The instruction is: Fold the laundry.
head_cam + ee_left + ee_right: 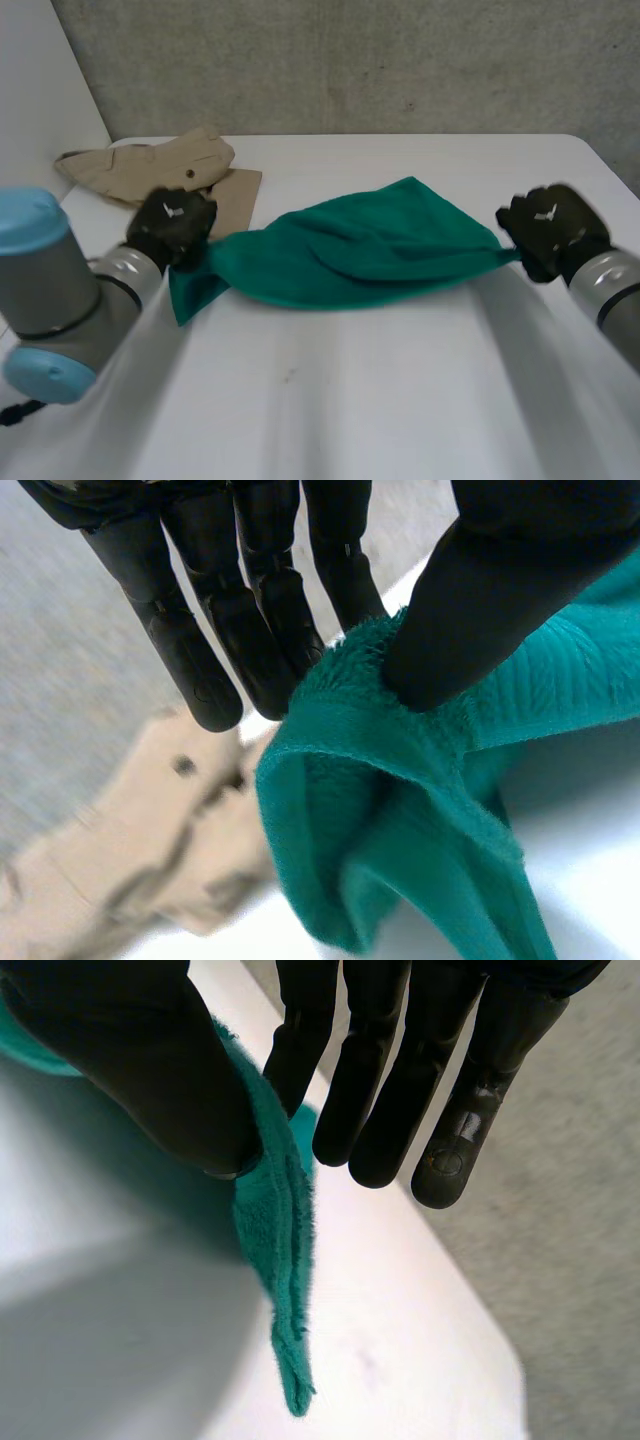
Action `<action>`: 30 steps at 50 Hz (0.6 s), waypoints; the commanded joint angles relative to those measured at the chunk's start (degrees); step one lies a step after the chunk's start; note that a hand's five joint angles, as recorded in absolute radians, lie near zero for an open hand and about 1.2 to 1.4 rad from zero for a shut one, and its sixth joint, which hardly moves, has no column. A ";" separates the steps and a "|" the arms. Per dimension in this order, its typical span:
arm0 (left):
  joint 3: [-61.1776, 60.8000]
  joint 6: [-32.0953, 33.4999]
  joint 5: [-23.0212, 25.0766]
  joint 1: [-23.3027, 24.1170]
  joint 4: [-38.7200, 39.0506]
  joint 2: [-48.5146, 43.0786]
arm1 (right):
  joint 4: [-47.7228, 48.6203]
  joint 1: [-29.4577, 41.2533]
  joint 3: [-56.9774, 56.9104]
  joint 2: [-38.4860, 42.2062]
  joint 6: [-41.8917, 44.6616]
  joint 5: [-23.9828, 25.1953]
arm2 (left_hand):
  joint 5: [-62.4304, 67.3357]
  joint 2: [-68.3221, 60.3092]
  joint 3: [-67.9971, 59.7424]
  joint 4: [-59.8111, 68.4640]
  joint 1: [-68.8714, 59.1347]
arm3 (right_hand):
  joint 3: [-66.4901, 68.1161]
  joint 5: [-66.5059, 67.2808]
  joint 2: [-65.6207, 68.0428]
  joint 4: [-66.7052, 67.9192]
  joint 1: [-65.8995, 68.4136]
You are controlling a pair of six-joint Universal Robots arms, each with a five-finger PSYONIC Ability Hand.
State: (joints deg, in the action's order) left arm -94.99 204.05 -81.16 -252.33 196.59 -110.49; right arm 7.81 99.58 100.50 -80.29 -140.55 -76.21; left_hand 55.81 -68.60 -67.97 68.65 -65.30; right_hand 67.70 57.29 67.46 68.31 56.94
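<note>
A green towel (370,250) hangs stretched between my two hands just above the white table (380,400). My left hand (172,225) pinches its left corner: in the left wrist view the thumb (470,600) presses the green towel (400,810) against the fingers (270,610), with a loose flap hanging below. My right hand (545,230) pinches the right corner; in the right wrist view the thumb (130,1060) clamps the towel's edge (275,1230) against the straight fingers (370,1070).
A beige garment (150,165) lies crumpled at the table's back left, just behind my left hand; the same beige garment (130,850) lies beyond that hand's fingers in the left wrist view. The table's right edge (480,1310) runs close to my right hand.
</note>
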 commanded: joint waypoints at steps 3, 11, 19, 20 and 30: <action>7.35 -2.60 0.13 -1.23 -17.71 17.40 | -18.68 -2.02 -17.41 -9.44 5.02 0.01 | 14.19 -11.40 -12.03 11.35 -14.70 | 12.30 12.71 12.54 11.69 23.06; 14.21 -2.34 0.39 -5.18 -28.19 22.69 | -31.34 -3.25 -32.10 -9.19 5.73 0.19 | 14.19 -11.40 -12.03 11.35 -14.70 | 12.30 12.71 12.54 11.69 23.06; 11.93 -1.99 1.36 -5.80 -28.72 17.87 | -36.90 -2.99 -34.58 1.34 10.11 -0.60 | 14.19 -11.40 -12.03 11.35 -14.70 | 12.30 12.71 12.54 11.69 23.06; 11.84 -1.98 1.36 -5.80 -28.63 16.29 | -37.08 -2.99 -34.67 2.50 10.65 -0.78 | 14.19 -11.40 -12.03 11.35 -14.70 | 12.30 12.71 12.54 11.69 23.06; 24.39 3.02 0.13 -3.08 -28.10 -6.83 | -32.09 -1.06 -41.24 18.48 12.94 -7.09 | 14.19 -11.40 -12.03 11.35 -14.70 | 12.30 12.71 12.54 11.69 23.06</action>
State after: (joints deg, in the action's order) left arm -80.43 204.10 -80.23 -257.51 167.89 -104.17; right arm -28.75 97.21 64.45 -71.31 -127.83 -78.61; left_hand 55.81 -68.69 -68.03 68.87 -65.30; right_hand 67.70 57.41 67.46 68.31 56.94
